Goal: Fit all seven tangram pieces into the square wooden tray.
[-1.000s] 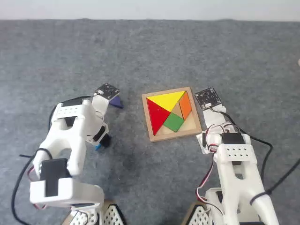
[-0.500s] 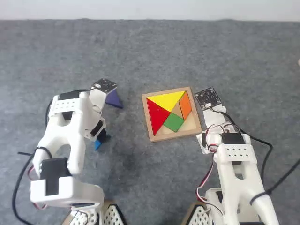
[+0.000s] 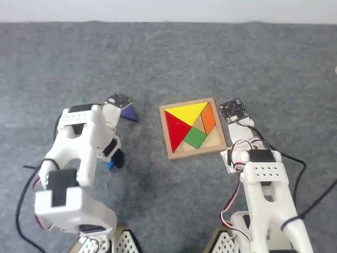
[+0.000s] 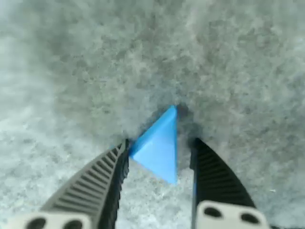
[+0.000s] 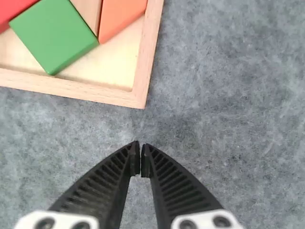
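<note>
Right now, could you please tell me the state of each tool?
Left tool: open, one finger on either side of the blue triangle.
Right tool: shut, holding nothing.

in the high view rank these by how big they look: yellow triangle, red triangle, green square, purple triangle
1. yellow triangle and red triangle: they look alike, so no ranking between them.
2. green square.
3. purple triangle: smallest as seen, though the left arm partly covers it.
</note>
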